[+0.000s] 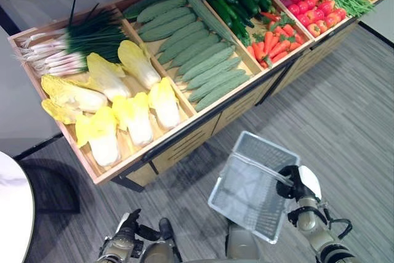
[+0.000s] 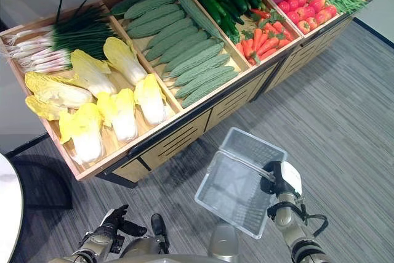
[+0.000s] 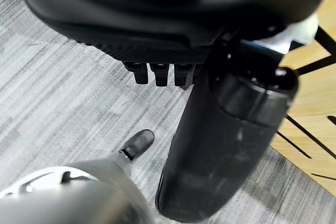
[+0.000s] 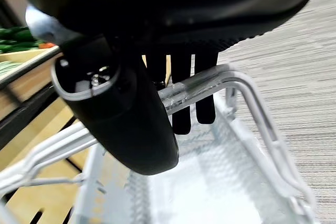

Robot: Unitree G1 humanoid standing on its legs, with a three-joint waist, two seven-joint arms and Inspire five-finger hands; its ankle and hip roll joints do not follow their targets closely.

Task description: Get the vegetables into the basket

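the right hand [image 1: 300,184] has its fingers hooked under the handle of the clear basket [image 1: 252,183], holding it empty above the floor in front of the wooden counter [image 1: 184,143]. the vegetables [image 1: 197,53] lie sorted in the counter's compartments. the left hand [image 1: 126,231] hangs low with fingers open, holding nothing.

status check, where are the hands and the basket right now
Right hand shut on basket handle, basket empty, held above the floor. Left hand low, empty, fingers open. Vegetables all in the display crates; nothing in the way.
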